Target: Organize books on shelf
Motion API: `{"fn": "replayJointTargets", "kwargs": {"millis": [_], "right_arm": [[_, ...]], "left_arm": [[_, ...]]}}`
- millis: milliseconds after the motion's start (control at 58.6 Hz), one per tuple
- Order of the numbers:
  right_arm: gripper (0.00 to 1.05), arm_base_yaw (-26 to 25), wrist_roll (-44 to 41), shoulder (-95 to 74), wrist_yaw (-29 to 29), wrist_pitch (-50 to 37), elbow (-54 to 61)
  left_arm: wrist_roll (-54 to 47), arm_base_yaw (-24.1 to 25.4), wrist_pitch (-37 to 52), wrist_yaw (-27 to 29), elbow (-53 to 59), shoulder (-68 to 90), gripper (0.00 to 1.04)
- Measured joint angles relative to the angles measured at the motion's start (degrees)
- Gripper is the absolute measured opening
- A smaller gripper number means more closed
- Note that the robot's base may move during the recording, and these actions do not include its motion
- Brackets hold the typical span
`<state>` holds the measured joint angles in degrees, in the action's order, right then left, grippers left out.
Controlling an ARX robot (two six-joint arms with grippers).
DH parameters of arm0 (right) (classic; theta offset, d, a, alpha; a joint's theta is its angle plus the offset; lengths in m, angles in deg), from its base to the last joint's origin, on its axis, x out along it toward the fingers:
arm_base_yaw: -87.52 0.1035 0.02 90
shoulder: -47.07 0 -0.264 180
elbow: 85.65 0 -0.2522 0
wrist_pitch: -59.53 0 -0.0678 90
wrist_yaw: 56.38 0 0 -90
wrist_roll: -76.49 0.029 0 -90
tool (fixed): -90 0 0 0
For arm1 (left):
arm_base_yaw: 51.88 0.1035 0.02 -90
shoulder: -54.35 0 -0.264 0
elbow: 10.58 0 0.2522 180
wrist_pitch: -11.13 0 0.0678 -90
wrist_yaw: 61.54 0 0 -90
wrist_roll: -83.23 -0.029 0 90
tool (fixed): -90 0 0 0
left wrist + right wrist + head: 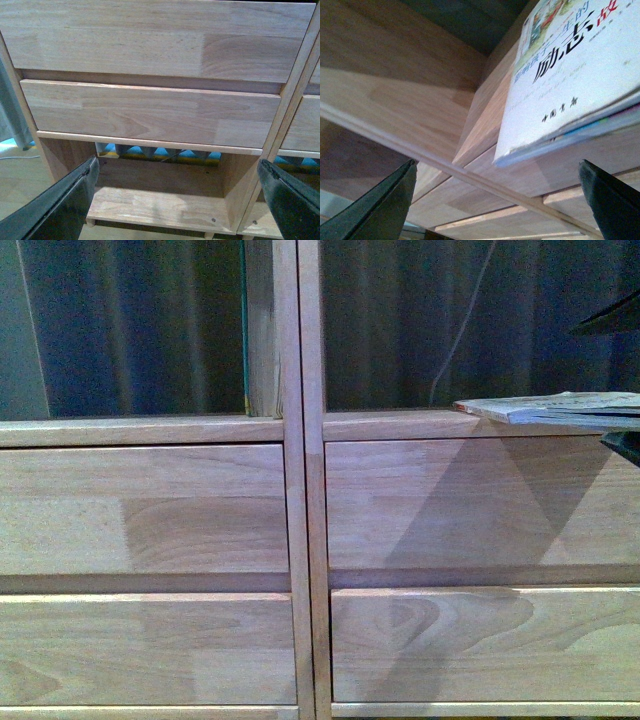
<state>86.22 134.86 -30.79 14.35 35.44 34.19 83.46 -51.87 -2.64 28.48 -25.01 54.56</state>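
Observation:
The light-wood shelf (300,500) fills the front view, with drawer fronts below two open compartments. The books (560,408) lie flat in a small stack on the right compartment's floor, their edges over its front lip. In the right wrist view the top book (570,75) shows a white cover with printed characters. My right gripper (497,200) is open and empty just in front of the books; a dark part of it (622,445) shows at the front view's right edge. My left gripper (177,200) is open and empty, facing the shelf's low open compartment (160,200).
A dark curtain (130,330) hangs behind the backless upper compartments. A central upright (300,340) divides the two columns. Under the shelf in the left wrist view there is pale floor (20,180) and a blue and yellow patterned strip (160,152).

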Motion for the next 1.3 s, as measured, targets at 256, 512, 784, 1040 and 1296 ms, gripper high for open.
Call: {"fn": "replayJointTargets", "kwargs": {"millis": [256, 512, 784, 1040, 1296], "right_arm": [[0.98, 0.8, 3.1, -8.5, 5.1, 1.7, -7.6], [0.95, 0.8, 5.6, -13.0, 7.9, 5.3, -13.2], [0.54, 0.8, 5.3, -13.4, 10.5, 7.3, -16.2], [0.1, 0.7, 6.1, -13.8, 8.9, 4.5, -14.6], [0.07, 0.0, 6.3, -9.5, 2.1, -0.7, -9.2]], "left_arm": [[0.0, 0.0, 0.0, 0.0, 0.0, 0.0, 0.97], [0.0, 0.0, 0.0, 0.0, 0.0, 0.0, 0.97], [0.0, 0.0, 0.0, 0.0, 0.0, 0.0, 0.97], [9.1, 9.1, 8.4, -20.9, -0.4, 3.9, 0.97], [23.2, 33.0, 31.3, -42.2, -9.2, 21.7, 0.97]]}}
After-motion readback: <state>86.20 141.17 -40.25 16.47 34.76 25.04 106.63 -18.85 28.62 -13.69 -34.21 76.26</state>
